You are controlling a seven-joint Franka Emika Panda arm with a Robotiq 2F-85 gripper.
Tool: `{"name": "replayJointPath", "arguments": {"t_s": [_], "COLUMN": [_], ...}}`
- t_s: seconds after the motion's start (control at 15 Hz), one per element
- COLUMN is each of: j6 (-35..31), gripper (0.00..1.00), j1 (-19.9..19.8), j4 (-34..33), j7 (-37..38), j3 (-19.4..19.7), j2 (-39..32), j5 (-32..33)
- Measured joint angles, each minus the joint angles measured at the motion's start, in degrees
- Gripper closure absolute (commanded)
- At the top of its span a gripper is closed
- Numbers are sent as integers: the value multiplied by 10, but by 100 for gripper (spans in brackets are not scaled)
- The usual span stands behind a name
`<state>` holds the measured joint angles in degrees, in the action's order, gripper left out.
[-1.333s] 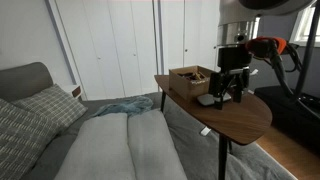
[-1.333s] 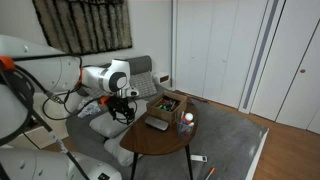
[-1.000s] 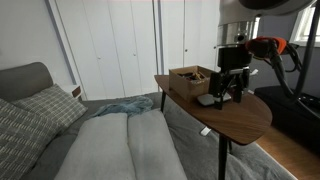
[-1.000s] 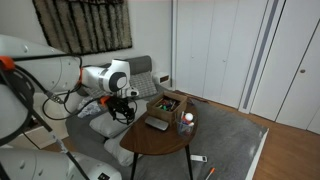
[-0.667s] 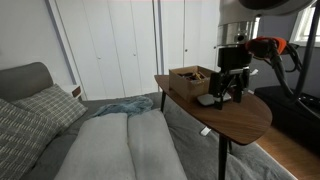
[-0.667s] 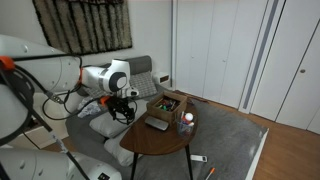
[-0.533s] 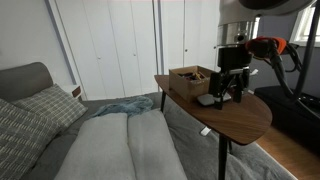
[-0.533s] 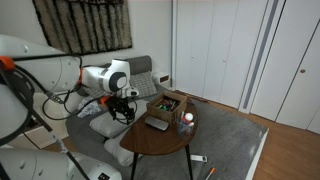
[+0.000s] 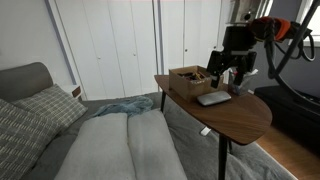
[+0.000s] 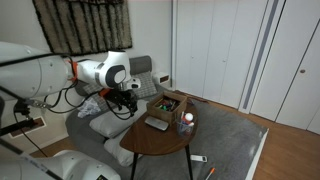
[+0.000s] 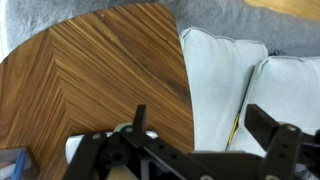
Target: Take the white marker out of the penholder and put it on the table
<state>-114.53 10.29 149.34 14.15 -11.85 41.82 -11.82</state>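
The penholder (image 10: 185, 123) is a small greyish cup with a bit of red, standing near the edge of the oval wooden table (image 10: 160, 138). The table also shows in the other exterior view (image 9: 235, 118) and in the wrist view (image 11: 90, 80). I cannot make out the white marker at this size. My gripper (image 9: 232, 72) hangs above the table, clear of everything on it. In the wrist view its fingers (image 11: 205, 125) stand wide apart with nothing between them, over the table's edge. In an exterior view the gripper (image 10: 130, 102) is beside the table, apart from the penholder.
A shallow wooden box (image 9: 189, 80) stands at the table's back, also seen in an exterior view (image 10: 168, 103). A flat grey slab (image 9: 213, 98) lies next to it. A grey couch with cushions (image 9: 60, 130) is below; pale cushions (image 11: 260, 90) lie beside the table.
The arm has lifted: the gripper rose a little, from already well above the tabletop. The things on the table have not moved.
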Motion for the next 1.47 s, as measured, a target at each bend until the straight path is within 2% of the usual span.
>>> {"name": "replayJointPath", "arguments": {"t_s": [0.4,1.27,1.47], "j6": [13,10,-26], "gripper": [0,0,0], "j1": [-39,-44,-59], "j4": [-24,-26,-31], "j7": [7,7,-32], "j3": [5,7,31], "j2": [65,65,61], "j5": [47,51,65]}}
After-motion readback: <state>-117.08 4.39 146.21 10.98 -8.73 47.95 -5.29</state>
